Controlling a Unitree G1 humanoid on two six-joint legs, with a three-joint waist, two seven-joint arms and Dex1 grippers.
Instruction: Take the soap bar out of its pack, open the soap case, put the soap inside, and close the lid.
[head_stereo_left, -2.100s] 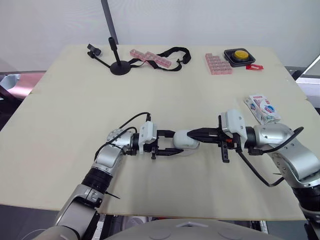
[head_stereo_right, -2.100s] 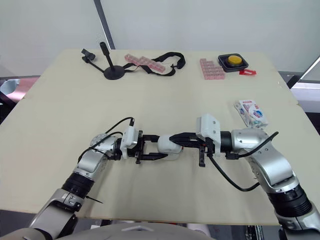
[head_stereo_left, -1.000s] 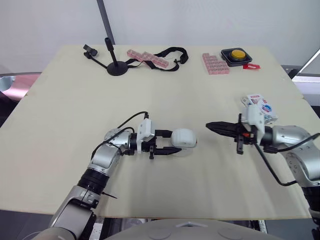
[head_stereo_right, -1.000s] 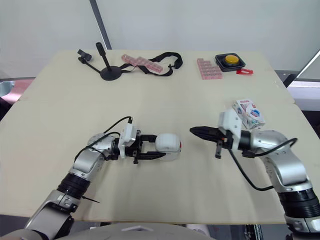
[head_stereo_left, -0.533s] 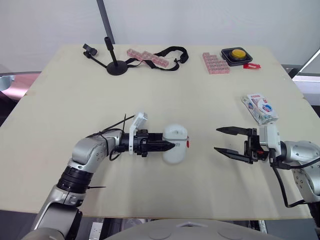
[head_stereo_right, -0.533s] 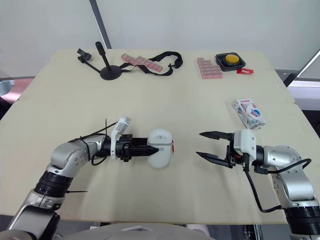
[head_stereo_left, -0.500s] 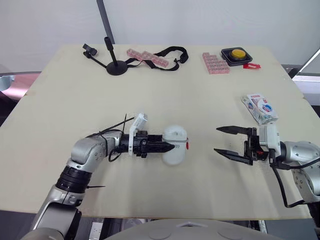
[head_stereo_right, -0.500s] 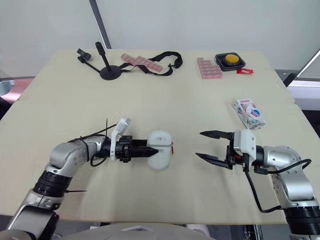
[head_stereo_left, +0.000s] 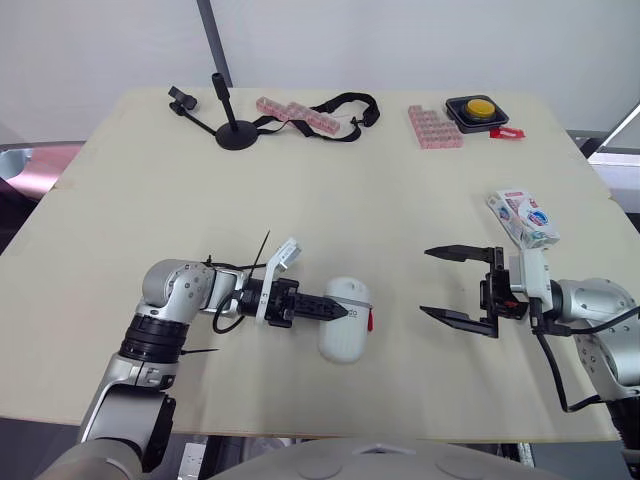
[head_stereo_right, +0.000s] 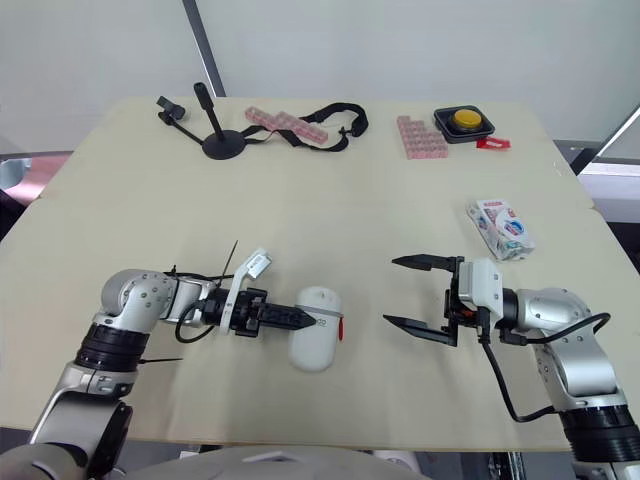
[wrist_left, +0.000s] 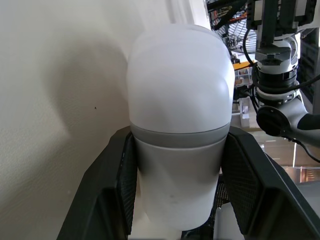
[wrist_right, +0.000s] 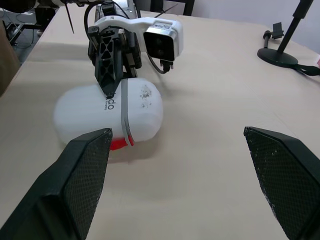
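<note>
Left wrist view finds the left gripper with its two black fingers pressed against opposite sides of the white oval plastic soap case, gripping it below the grey seam band, the domed end jutting past the fingertips. The case is held just above the pale wooden table, halves together. Facing it and well apart, the right gripper is spread wide, holding nothing. Near that gripper's wrist lies the white-and-blue soap pack carton.

Head stereo pair looks forward and down over the whole desk. Left wrist cam sits right up against the soap case; right wrist cam faces that same case from across, farther back. All views share it.
</note>
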